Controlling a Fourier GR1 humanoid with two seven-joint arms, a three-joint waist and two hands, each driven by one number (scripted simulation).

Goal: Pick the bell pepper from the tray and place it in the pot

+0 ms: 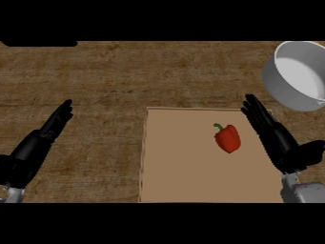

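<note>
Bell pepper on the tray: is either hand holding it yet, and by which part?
Nothing is held. The bell pepper lies free on the tray. The right hand is open beside it, and the left hand is open, off the tray.

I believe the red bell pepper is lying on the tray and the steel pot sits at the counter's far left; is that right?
Not quite: the head view shows the steel pot at the counter's far right, not left. The red bell pepper is indeed lying on the tray.
</note>
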